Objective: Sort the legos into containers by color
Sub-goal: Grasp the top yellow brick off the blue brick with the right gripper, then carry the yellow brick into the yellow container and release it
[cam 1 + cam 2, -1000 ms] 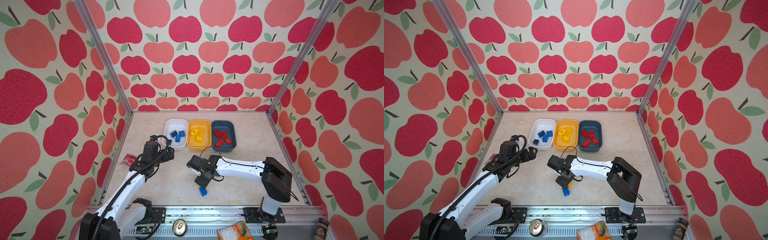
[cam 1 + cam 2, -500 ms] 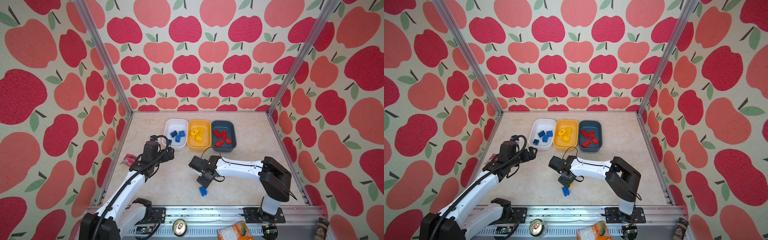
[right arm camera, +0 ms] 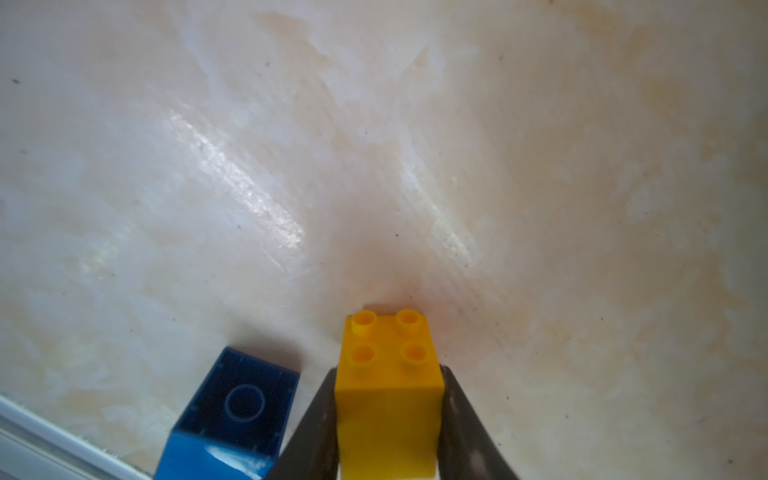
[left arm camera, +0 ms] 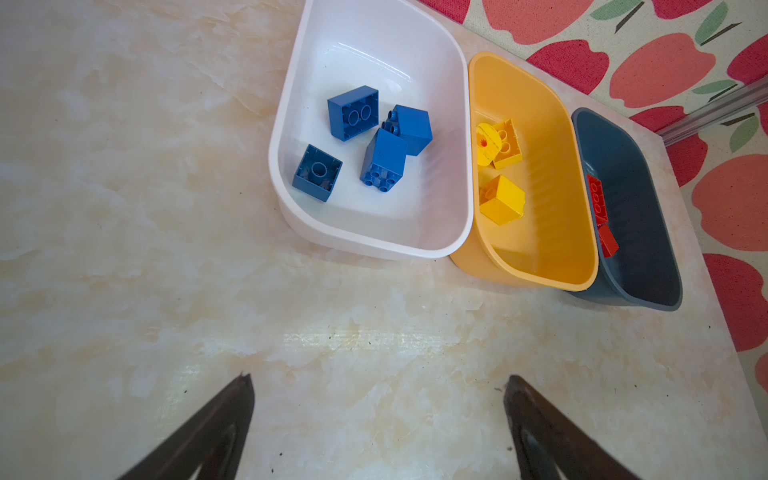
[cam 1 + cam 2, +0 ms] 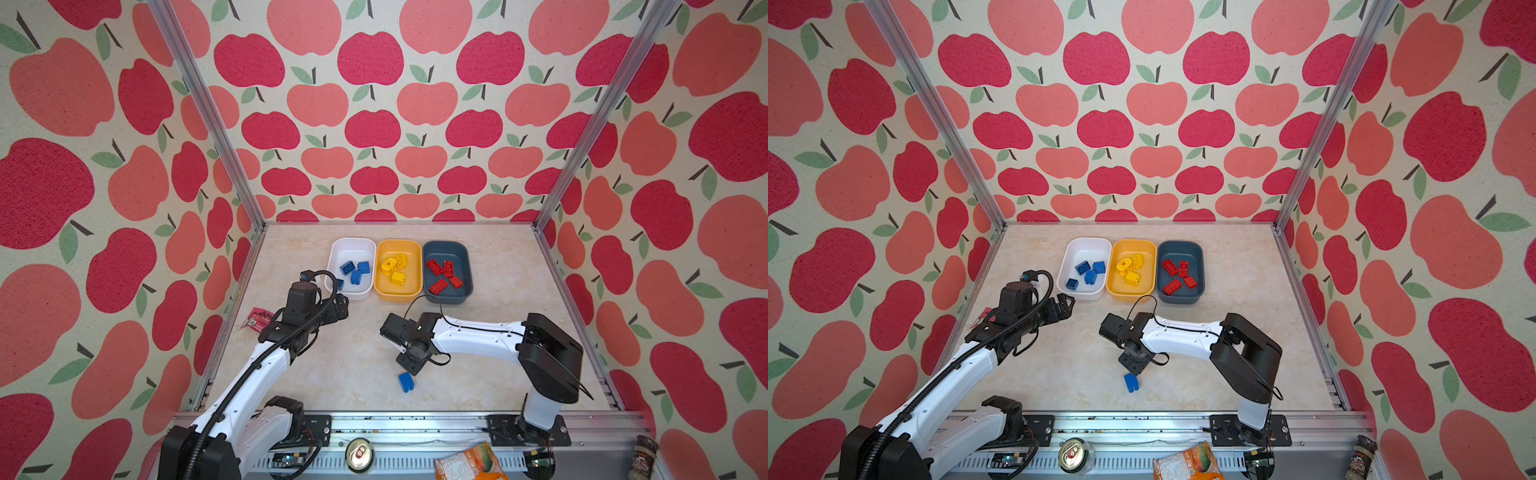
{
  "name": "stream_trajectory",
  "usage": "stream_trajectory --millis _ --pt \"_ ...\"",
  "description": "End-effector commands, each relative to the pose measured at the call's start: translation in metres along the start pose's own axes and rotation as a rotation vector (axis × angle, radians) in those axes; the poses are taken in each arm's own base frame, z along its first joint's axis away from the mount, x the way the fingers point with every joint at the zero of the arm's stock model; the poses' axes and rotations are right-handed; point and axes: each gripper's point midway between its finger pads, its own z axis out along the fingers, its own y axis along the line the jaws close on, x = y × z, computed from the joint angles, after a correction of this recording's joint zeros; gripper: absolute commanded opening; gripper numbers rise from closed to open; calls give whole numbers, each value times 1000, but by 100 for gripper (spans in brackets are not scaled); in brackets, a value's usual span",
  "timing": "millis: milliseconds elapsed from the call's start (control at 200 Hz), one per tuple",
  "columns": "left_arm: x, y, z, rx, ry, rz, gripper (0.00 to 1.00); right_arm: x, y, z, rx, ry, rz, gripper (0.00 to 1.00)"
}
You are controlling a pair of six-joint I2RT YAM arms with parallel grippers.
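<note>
Right wrist view: the right tool (image 3: 389,372) clamps a yellow brick (image 3: 388,407) beside a blue brick (image 3: 237,411) lying on the worktop (image 3: 415,145); the left tool (image 4: 379,377) stands apart.

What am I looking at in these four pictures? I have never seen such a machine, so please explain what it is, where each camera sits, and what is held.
This is a two-armed robot on a table: a left arm and a right arm, each ending in a two-fingered gripper. Both top views look down on the whole scene. Each wrist view comes from a camera mounted on one arm.

At the back stand three tubs:
- a white tub with blue bricks
- a yellow tub with yellow bricks
- a dark blue tub with red bricks

One blue brick lies loose on the table. The right gripper is closed on a yellow brick. The left gripper is open and empty.
</note>
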Motion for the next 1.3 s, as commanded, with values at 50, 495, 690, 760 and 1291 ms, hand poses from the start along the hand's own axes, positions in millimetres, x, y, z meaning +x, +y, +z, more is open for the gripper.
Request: stream_trajectory --millis 50,495,690,760,1291 --pt "-3 -6 -1 22 -1 -15 96 -6 -12 -20 8 -59 60 29" --pt "11 -16 4 49 40 -9 97 -86 -90 -97 51 -371 254 29" --pt "22 -27 4 59 62 6 97 -124 -147 -104 81 -474 344 28" --pt "28 -30 6 62 74 11 97 -138 -165 -103 92 -501 361 28" --pt "60 -47 9 71 133 11 97 -188 -227 -41 151 -413 433 29"
